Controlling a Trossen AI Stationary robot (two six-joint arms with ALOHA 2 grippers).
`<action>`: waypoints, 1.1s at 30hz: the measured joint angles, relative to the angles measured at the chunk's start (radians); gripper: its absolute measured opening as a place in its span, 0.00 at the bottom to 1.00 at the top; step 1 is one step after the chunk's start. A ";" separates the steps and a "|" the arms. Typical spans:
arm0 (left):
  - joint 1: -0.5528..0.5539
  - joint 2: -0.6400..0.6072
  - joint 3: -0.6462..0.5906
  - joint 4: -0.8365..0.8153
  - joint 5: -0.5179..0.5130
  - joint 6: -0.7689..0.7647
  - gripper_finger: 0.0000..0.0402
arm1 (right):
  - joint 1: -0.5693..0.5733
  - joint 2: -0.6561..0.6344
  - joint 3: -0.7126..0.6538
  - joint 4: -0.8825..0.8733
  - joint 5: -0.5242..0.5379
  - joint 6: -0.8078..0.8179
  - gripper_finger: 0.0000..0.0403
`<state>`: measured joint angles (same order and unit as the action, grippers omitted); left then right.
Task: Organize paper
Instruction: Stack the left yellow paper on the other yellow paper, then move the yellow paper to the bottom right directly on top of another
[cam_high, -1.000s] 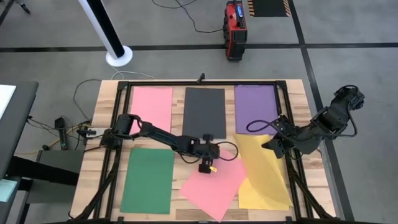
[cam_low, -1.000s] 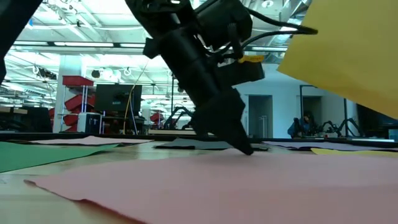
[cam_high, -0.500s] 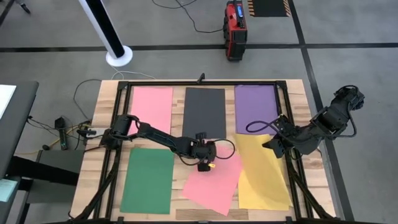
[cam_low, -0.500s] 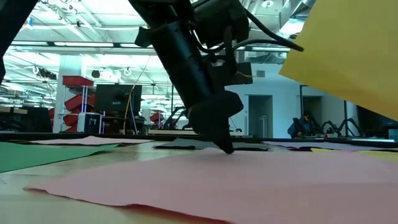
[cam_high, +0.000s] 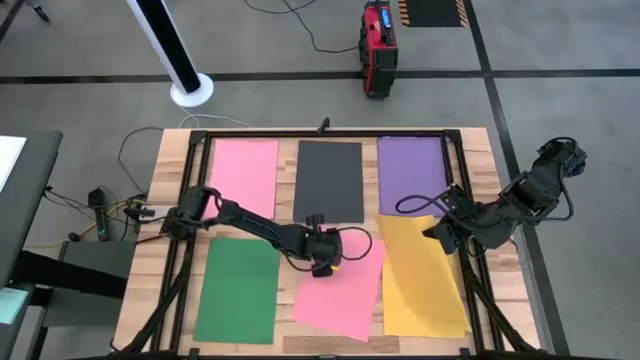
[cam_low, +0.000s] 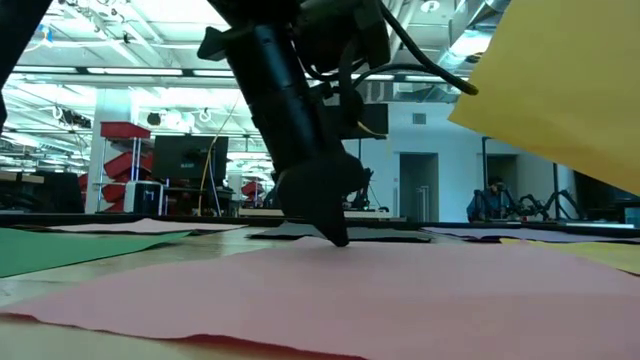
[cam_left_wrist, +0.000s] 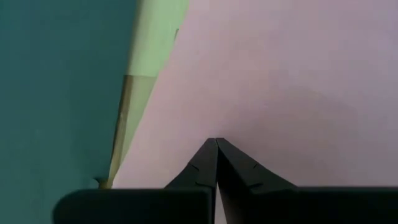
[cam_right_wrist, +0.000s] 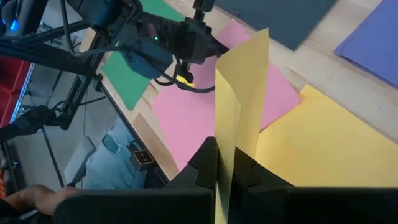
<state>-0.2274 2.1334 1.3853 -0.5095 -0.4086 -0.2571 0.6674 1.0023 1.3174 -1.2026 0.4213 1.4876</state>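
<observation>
A pink sheet of paper (cam_high: 340, 295) lies at the table's near middle, and the shut tips of my left gripper (cam_high: 322, 264) stand on it near its far left corner. A green sheet (cam_high: 238, 290) lies flat to its left. A yellow sheet (cam_high: 420, 285) lies to its right, its far right part raised, with my right gripper (cam_high: 440, 238) shut on it. Along the far side lie another pink sheet (cam_high: 245, 170), a dark grey sheet (cam_high: 328, 180) and a purple sheet (cam_high: 410, 172). My left gripper presses its shut fingertips (cam_left_wrist: 216, 144) down on the near pink sheet close to its far left corner (cam_low: 300, 250). The fingers slant down from the table's left. The sheet lies flat on the table under them. My right gripper pinches the yellow sheet's raised edge (cam_right_wrist: 239, 124) between its two fingers, near the sheet's far right corner. That part stands up above the table (cam_low: 560, 80). The remainder of the sheet (cam_right_wrist: 323, 143) lies on the table.
A black frame (cam_high: 320, 132) runs around the work area on the pale wooden tabletop (cam_high: 165, 185). A cable loops beside my right arm (cam_high: 415, 200). A red box (cam_high: 378, 45) and a white pole base (cam_high: 190, 90) stand on the floor beyond the far edge.
My left gripper has gone toward the table's left edge with its tips kept shut on the near pink sheet. The sheet has slid and turned with it, from lying cornerwise to nearly square with the green and yellow sheets.
</observation>
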 joint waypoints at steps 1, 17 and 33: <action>-0.005 0.000 0.000 0.000 -0.013 -0.001 0.00 | 0.000 0.000 0.000 0.000 0.000 0.000 0.00; 0.004 -0.199 -0.282 0.194 0.045 -0.118 0.00 | 0.000 0.000 0.000 -0.003 0.000 -0.006 0.00; 0.005 -0.298 -0.360 0.323 0.054 -0.115 0.00 | 0.017 -0.019 0.000 0.131 0.028 -0.024 0.00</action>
<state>-0.2222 1.8359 1.0256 -0.1864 -0.3547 -0.3717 0.6843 0.9837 1.3170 -1.0719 0.4498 1.4640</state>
